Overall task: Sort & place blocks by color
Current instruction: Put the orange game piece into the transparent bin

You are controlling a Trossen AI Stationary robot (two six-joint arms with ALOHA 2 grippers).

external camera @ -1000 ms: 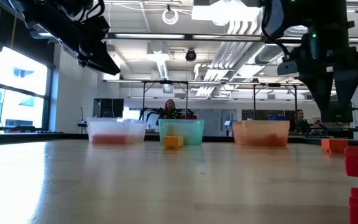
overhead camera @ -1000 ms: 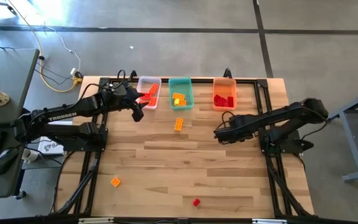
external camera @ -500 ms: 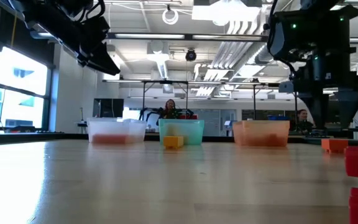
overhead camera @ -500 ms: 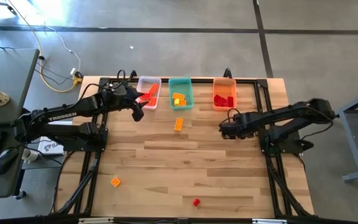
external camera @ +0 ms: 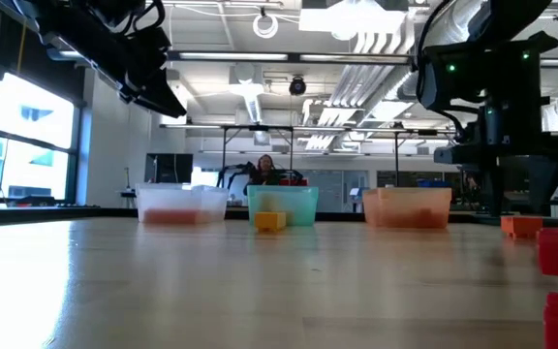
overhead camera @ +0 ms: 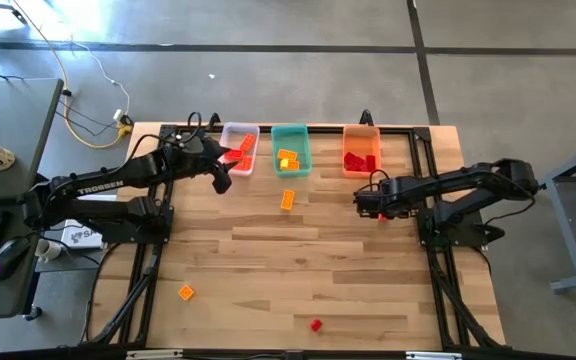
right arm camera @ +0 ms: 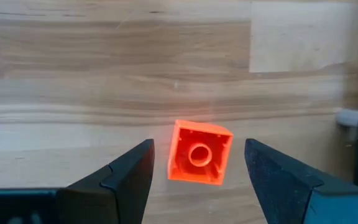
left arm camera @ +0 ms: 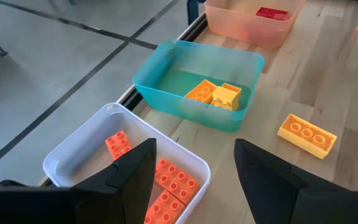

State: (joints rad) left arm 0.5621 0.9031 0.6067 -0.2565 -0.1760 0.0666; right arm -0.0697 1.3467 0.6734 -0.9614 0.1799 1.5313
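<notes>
An orange-red block lies on the table with its hollow underside up. My right gripper points down over it, open; one finger stands on either side of the block and a gap shows at each. In the high view that gripper is just in front of the orange bin. My left gripper hovers open, with nothing between its fingers, over the near end of the clear bin, which holds orange-red blocks. The teal bin holds yellow-orange blocks.
A yellow-orange oblong block lies on the table in front of the teal bin. An orange block and a red block lie near the front edge. The three bins stand in a row along the far edge.
My right gripper has moved toward the table's right edge and sunk down close to the tabletop, so that it now stands over the orange-red block. My left arm has kept still.
</notes>
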